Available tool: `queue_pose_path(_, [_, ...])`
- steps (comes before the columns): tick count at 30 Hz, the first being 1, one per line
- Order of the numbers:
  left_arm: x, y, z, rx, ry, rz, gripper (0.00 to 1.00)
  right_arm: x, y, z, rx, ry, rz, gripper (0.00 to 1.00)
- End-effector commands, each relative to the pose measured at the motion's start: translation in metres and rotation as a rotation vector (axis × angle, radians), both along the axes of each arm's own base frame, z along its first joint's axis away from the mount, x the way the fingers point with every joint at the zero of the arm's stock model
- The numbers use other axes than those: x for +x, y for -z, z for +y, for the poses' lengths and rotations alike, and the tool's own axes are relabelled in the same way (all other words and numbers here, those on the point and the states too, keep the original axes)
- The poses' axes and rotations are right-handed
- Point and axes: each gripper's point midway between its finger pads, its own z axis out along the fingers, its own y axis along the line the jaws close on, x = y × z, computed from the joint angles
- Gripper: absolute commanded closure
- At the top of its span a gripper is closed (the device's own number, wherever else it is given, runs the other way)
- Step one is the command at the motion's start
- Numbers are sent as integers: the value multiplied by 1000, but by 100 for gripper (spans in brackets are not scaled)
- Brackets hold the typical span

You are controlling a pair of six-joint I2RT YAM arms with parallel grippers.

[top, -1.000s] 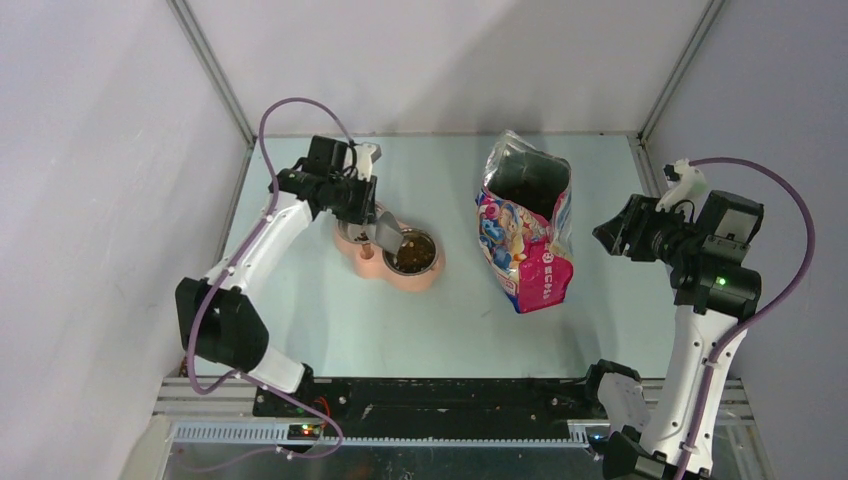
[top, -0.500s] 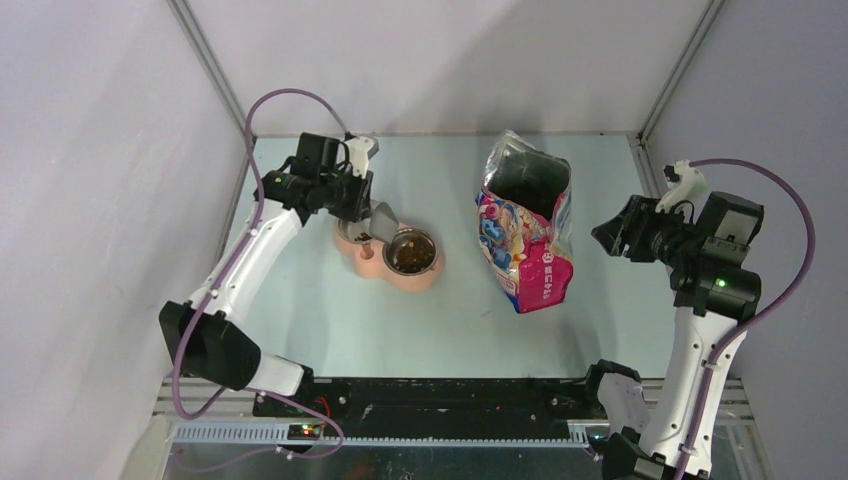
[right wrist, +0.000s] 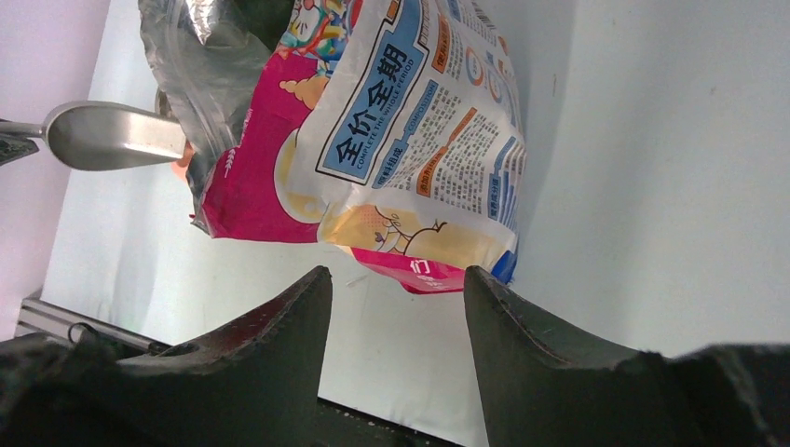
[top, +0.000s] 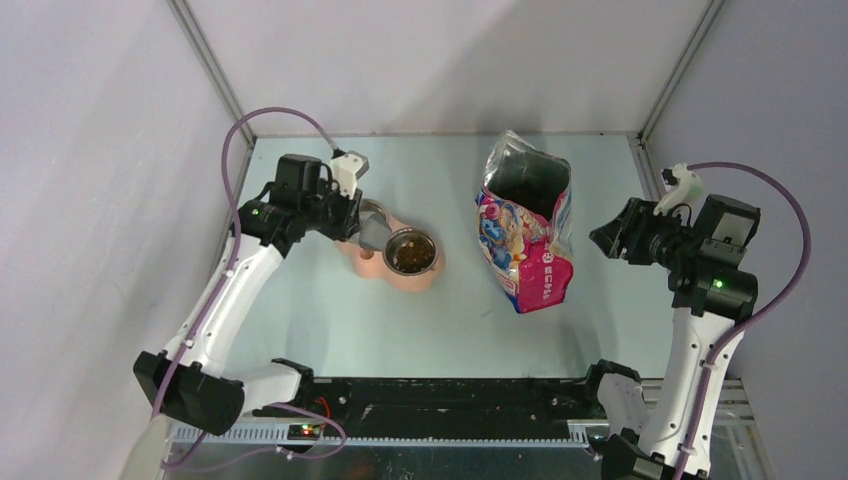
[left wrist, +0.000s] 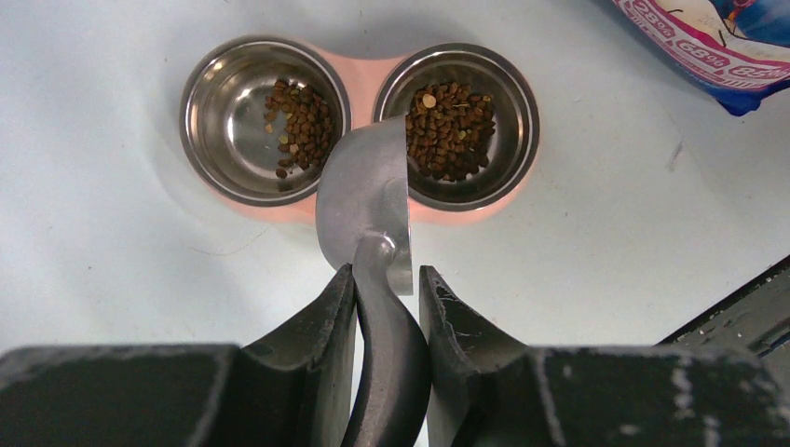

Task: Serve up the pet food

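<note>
Pinches the dark handle of the grey scoop point(left wrist: 361, 186) in the left end effector point(left wrist: 382, 279), fingers parted only by the handle's thickness and pressed on it from both sides. Holds the scoop above the peach feeder point(left wrist: 373, 67), metal end pointing away from the wrist and, in the left wrist view, lying over the gap between the two steel bowls.

Finds the pet food point(left wrist: 452, 130) in both bowls. In the right-hand bowl point(left wrist: 522, 93) of that view, a roundish heap over the middle, with no clear direction. In the left-hand bowl point(left wrist: 219, 112), a smaller patch pushed to the side nearest the scoop, long axis running away from the camera, roughly in line with the scoop's handle.

Holds the right end effector point(right wrist: 396, 279) about half open, gripping nothing, aimed at the printed bag point(right wrist: 410, 140). Stands that bag open-topped on the table point(top: 400, 320), to the right of the feeder and clear of those fingers.
</note>
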Motion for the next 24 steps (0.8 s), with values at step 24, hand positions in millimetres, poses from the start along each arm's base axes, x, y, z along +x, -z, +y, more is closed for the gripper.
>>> queue_pose_path(24, [25, -284, -142, -973, 143, -240, 100, 13, 0, -9, -3, 26, -29, 43])
